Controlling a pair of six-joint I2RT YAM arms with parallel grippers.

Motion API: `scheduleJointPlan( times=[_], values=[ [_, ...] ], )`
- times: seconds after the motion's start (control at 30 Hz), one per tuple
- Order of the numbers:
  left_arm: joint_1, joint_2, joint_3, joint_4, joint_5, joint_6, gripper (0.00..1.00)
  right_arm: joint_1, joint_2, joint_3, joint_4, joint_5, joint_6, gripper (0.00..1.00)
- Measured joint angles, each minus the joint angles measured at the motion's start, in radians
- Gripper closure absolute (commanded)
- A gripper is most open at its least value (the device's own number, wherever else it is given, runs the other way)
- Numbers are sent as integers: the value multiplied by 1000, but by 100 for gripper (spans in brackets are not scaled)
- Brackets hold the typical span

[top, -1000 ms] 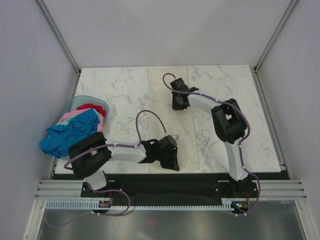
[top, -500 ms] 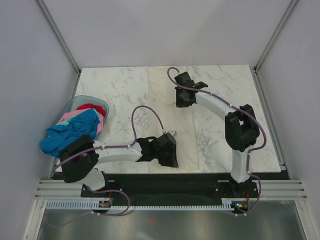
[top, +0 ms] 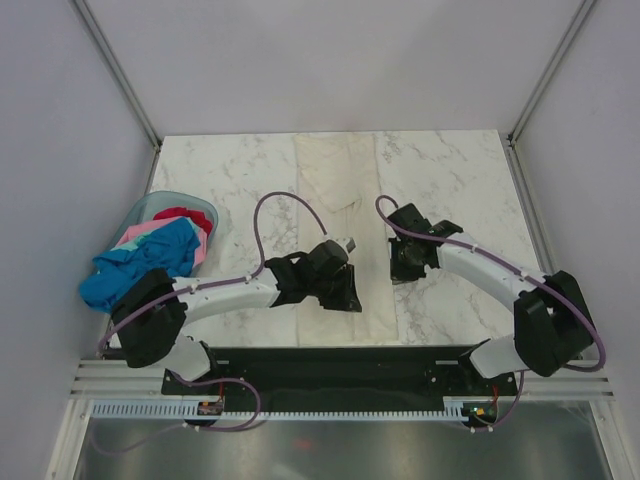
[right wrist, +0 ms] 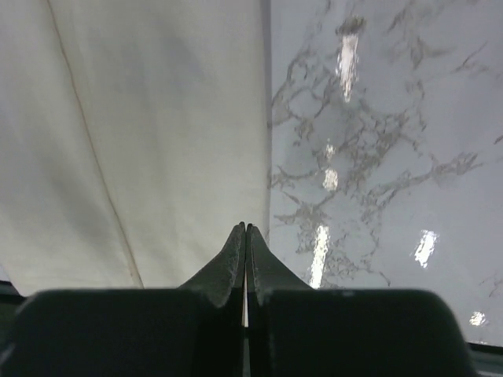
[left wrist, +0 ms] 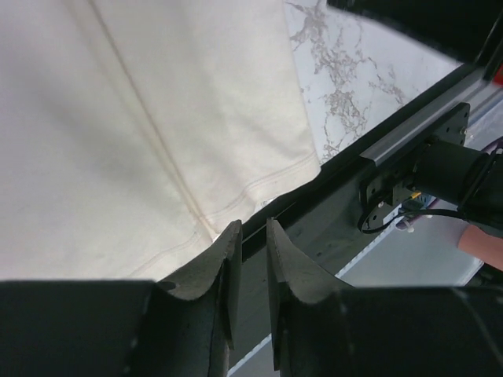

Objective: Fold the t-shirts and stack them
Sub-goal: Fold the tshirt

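A cream-white t-shirt [top: 345, 190] lies folded into a long strip down the middle of the marble table [top: 240, 175]. My left gripper [top: 345, 298] hovers at the strip's near end, by the hem [left wrist: 236, 196]. In the left wrist view it [left wrist: 251, 228] is open by a narrow gap with nothing between the fingers. My right gripper [top: 400, 268] sits at the strip's right edge. In the right wrist view it [right wrist: 246, 229] is shut, tips over the shirt's edge [right wrist: 263, 118], with no cloth visibly pinched. Blue [top: 140, 265], pink [top: 150, 232] and red [top: 180, 213] t-shirts are heaped at the left.
A pale blue plastic basket [top: 150, 205] at the table's left edge holds the heap, and the blue shirt spills over its near rim. The black base rail [top: 330, 360] runs along the near edge, just in front of the left gripper. Grey walls close in three sides.
My right gripper has swung from the strip's far end down to its right edge, opening and then shutting. My left gripper has opened and drawn slightly away from the near edge.
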Motion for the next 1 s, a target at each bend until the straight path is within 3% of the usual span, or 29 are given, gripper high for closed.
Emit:
scheduleJointPlan(
  times=[0.4, 1.0],
  values=[
    [1, 173, 31, 95, 123, 20, 77, 56, -225, -301, 54, -110, 103, 100],
    [1, 245, -20, 134, 142, 15, 79, 129, -285, -473, 193, -167, 180, 100]
  ],
)
